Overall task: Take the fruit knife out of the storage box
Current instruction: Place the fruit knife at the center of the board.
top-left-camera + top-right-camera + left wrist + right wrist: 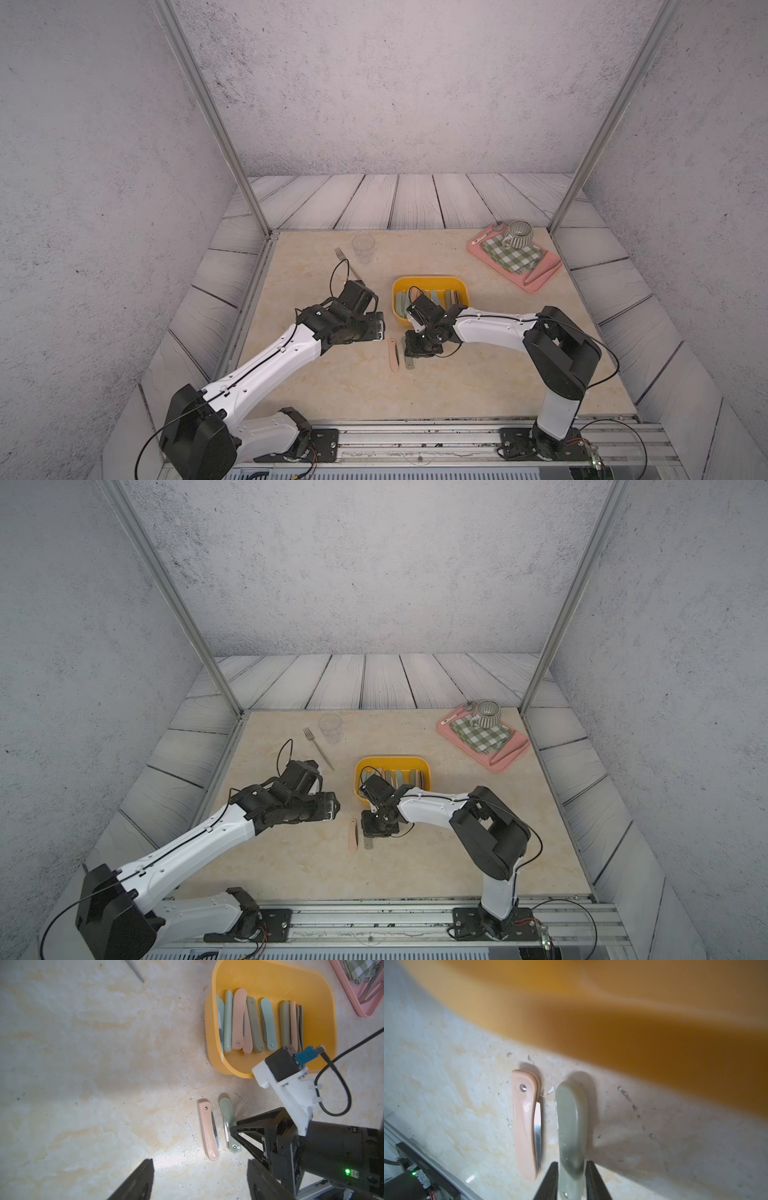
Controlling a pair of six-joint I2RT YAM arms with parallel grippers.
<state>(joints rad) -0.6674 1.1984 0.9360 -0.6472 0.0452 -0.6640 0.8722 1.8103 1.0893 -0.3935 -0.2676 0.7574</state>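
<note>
Right wrist view has the right gripper [571, 1162] low over the beige marbled tabletop [446, 1084], its black fingers [550, 1180] close on either side of the green fruit knife [571, 1122]. That knife lies folded and flat on the surface, outside the storage box [633, 1012]. Whether the pads press the handle or stand just clear I cannot tell. Just beside the knife, parallel and not touching it, lies a pink folding knife [525, 1126]. The tabletop is scuffed and flecked with dark specks. From the left wrist, the left gripper [200, 1161] hangs with jaws wide and empty, and more folded knives [239, 1020] sit in a row inside the storage box. In both top views, grey speckled walls [395, 83] and pale plank-patterned panels [374, 199] enclose the table between two aluminium posts [212, 116]. A clear glass [364, 247], a fork [347, 262] and a pink tray [536, 286] sit toward the far edge.
</note>
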